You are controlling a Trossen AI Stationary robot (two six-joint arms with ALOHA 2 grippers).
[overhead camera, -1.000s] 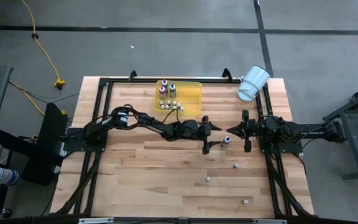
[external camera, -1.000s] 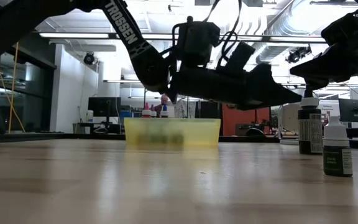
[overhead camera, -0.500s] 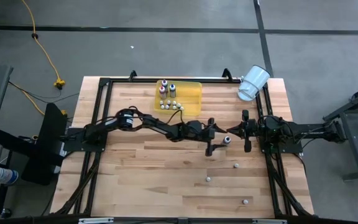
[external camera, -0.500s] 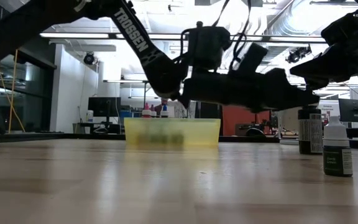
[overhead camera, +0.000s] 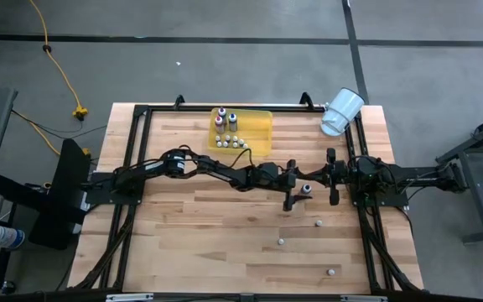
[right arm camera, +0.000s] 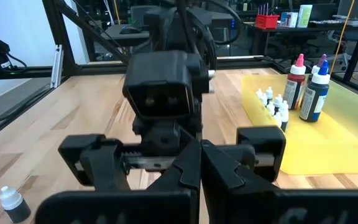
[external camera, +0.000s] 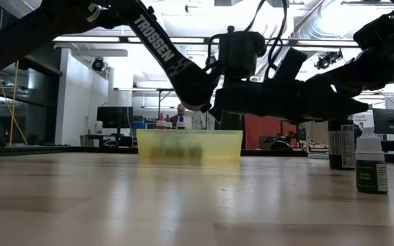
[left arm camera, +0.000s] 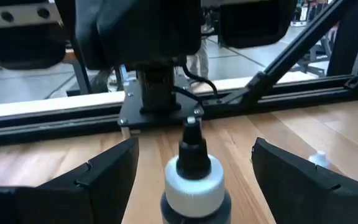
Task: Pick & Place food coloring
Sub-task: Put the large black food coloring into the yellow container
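A dark food coloring bottle point(overhead camera: 306, 190) with a white cap stands upright on the table right of centre; it also shows as the bottle point(left arm camera: 194, 180) and the bottle point(external camera: 340, 143). My left gripper point(overhead camera: 293, 184) is open. In the left wrist view the left gripper point(left arm camera: 194, 149) has one finger on each side of the bottle's cap, apart from it. My right gripper point(overhead camera: 319, 174) is shut and hovers just to the right, facing the left gripper; the right gripper point(right arm camera: 197, 165) touches nothing. More bottles point(overhead camera: 227, 127) stand in the yellow tray point(overhead camera: 258, 132).
Three small bottles stand loose on the near right of the table: one bottle point(overhead camera: 318, 223), a second point(overhead camera: 281, 242), a third point(overhead camera: 331, 271). A white cup point(overhead camera: 340, 111) lies on its side at the far right corner. A black frame point(overhead camera: 141, 113) borders the table.
My left gripper has moved toward the table's right edge, staying open, until its fingers stand on either side of the dark bottle. The bottle has stayed where it was.
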